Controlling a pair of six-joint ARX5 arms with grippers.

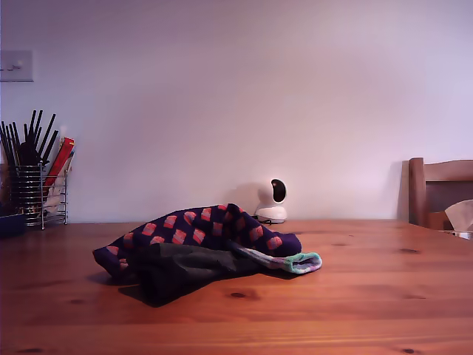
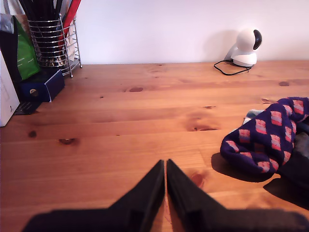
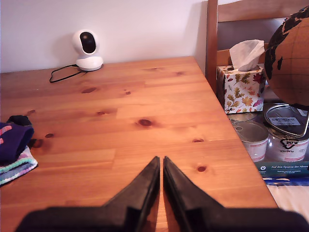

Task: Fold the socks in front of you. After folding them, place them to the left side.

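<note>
Exterior view, left edge: wire utensil caddy [image 1: 41, 194] with dark sticks and a red item, standing against the wall on the wooden table [image 1: 369, 296]. Left of centre, toward the near edge: the socks [image 1: 199, 248] in one loose heap. Navy-purple sock with pink-red blocks [image 1: 194, 229] drapes over the top; a dark grey sock [image 1: 181, 270] lies under and in front of it; a pastel mint-and-pink sock [image 1: 299, 261] pokes its cuff out toward the exterior view's right. None of them folded. Behind the heap, at the wall, a small white camera [image 1: 273, 201] with a black cable. Far right of the exterior view: a wooden chair back [image 1: 440, 188] and a scrap of tissue. Neither arm is visible in this view. First wrist view: my first gripper [image 2: 165, 166] hangs over bare wood, tips pressed together, nothing between them; the patterned sock lies off to one side, apart from it. Second wrist view: my second gripper [image 3: 161, 163] likewise closed and empty above bare table, the heap's edge well apart; tissue box [image 3: 240, 84], tins [image 3: 251, 140] and a globe [image 3: 289, 58] sit beyond the table edge.
</note>
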